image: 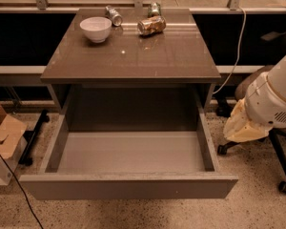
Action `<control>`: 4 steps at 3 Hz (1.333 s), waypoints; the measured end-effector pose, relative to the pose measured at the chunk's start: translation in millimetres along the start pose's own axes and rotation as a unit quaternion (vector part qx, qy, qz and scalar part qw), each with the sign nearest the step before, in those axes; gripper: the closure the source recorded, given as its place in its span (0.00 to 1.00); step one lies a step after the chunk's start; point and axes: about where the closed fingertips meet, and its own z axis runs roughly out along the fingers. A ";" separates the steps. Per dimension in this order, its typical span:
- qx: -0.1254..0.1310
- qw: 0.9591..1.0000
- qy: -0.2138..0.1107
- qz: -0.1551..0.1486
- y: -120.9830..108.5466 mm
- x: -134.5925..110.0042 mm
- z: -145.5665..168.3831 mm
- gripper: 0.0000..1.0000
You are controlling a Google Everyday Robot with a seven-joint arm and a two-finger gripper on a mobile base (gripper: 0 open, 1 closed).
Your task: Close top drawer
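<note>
The top drawer [128, 186] is standing fully extended to the left of the tool [241, 126], open and not yet pushed. The tool is hanging beside the drawer's right wall, apart from it, rather than in front of its face. Whether the tool is spread or pressed together cannot be told. In my judgement a push begun from this side is risking a glancing contact on the front corner, racking the drawer on its runners instead of driving it straight in. The office chair [276, 149] is sitting just behind and beneath the tool, so a wide swing could be snagging it. A hard shove is also risking a jolt through the surface [133, 56], far left of the tool. There a white bowl [96, 28] and a crushed can [151, 25] are resting loose, the can lying on its side and liable to roll.

The drawer is presenting as a wide, deep grey-taupe box, empty inside, with a plain flat front bearing no handle.
</note>
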 end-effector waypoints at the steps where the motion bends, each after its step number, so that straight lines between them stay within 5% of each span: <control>1: -0.040 0.999 0.016 0.006 26.9 12.7 30.3 1.00; 4: -0.097 0.995 0.015 0.023 55.7 42.1 120.6 1.00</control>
